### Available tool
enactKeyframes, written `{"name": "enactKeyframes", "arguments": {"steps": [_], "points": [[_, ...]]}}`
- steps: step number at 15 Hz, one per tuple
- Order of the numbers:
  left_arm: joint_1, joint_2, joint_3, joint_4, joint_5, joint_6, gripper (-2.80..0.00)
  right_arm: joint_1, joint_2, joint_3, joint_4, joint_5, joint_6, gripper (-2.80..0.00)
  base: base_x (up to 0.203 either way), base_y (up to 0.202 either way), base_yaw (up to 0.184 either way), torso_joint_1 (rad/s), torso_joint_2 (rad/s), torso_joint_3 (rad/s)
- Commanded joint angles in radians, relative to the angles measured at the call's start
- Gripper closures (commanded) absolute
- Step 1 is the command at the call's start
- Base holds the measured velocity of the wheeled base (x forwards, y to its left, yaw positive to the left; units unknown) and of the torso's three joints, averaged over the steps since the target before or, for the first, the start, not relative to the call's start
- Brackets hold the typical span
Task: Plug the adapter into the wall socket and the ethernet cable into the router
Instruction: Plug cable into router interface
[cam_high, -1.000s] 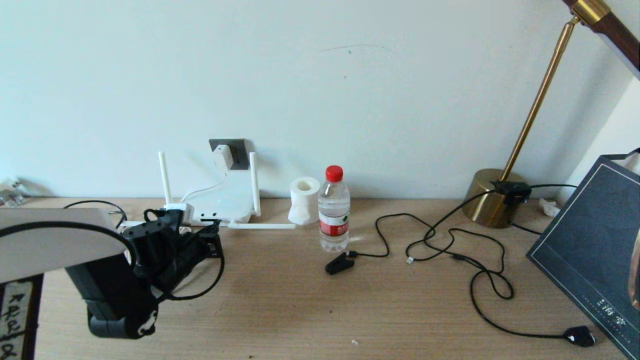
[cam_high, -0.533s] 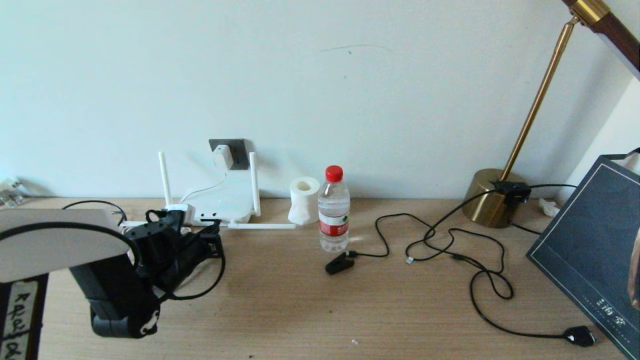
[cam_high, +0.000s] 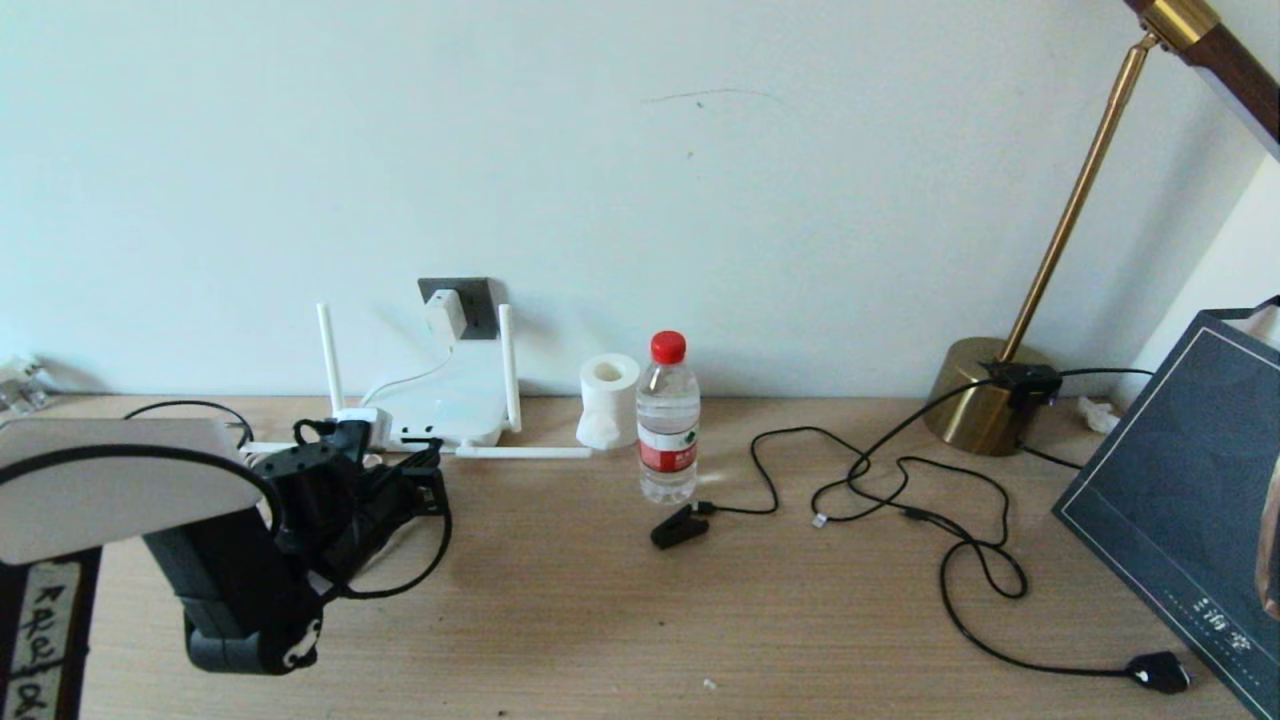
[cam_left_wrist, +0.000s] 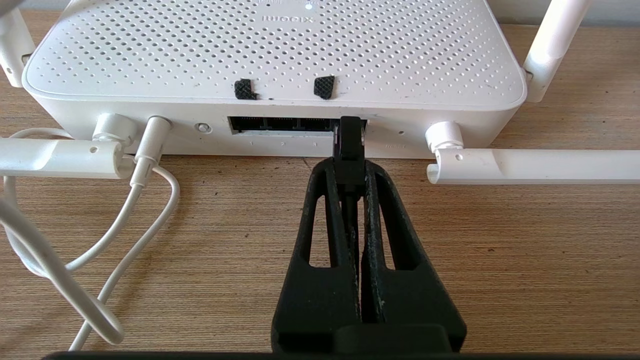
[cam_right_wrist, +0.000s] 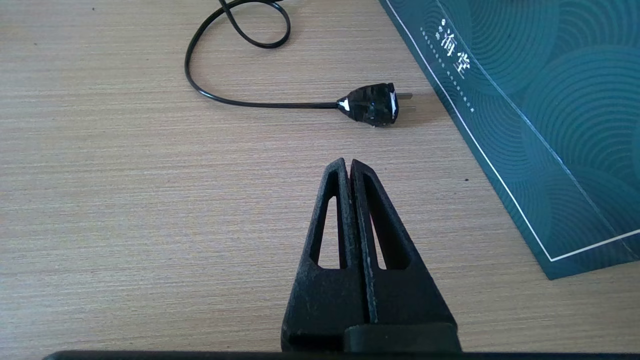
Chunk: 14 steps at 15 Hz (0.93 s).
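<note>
The white router (cam_high: 450, 405) lies against the wall with its ports facing me. My left gripper (cam_left_wrist: 349, 167) is shut on the black boot of the ethernet cable (cam_left_wrist: 349, 142), whose tip sits in the rightmost port of the router (cam_left_wrist: 275, 50). The cable loops back over the desk beside the left gripper (cam_high: 425, 470). The white adapter (cam_high: 445, 312) sits in the dark grey wall socket (cam_high: 478, 300), and its thin cord runs down to the router. My right gripper (cam_right_wrist: 348, 162) is shut and empty above bare desk, out of the head view.
A water bottle (cam_high: 668, 420) and a tissue roll (cam_high: 608, 400) stand right of the router. A black clip (cam_high: 678, 527) on thin wire, a brass lamp base (cam_high: 985, 395), a dark teal box (cam_high: 1180, 490) and a chunky black plug (cam_right_wrist: 372, 103) lie to the right.
The left arm has barely shifted; the plug stays at the router's port in the same grip.
</note>
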Motion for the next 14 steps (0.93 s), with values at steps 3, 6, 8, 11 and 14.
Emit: {"name": "enactKeyframes", "arguments": {"steps": [3, 6, 8, 11, 14], "points": [[0.000, 0.011, -0.009, -0.008, 0.000, 0.000, 0.00, 0.000, 0.001, 0.000, -0.001, -0.001, 0.000, 0.00, 0.000, 0.000, 0.000, 0.000, 0.00, 0.000], [-0.001, 0.014, -0.021, -0.008, 0.000, 0.000, 0.00, 0.000, 0.001, 0.000, 0.000, -0.001, 0.000, 0.00, 0.000, 0.000, 0.000, 0.000, 0.00, 0.000], [0.000, 0.018, -0.032, -0.008, 0.000, 0.000, 0.00, 0.000, 0.001, 0.000, -0.001, 0.000, 0.000, 0.00, 0.000, 0.000, 0.000, 0.000, 0.00, 0.000], [0.000, 0.019, -0.035, -0.008, 0.000, 0.000, 0.00, 0.000, 0.001, 0.000, 0.000, -0.001, 0.000, 0.00, 0.000, 0.000, 0.000, 0.000, 0.00, 0.000], [-0.001, 0.019, -0.043, -0.008, 0.000, 0.000, 0.00, 0.000, 0.001, 0.000, -0.001, 0.000, 0.000, 0.00, 0.000, 0.000, 0.000, 0.000, 0.00, 0.000]]}}
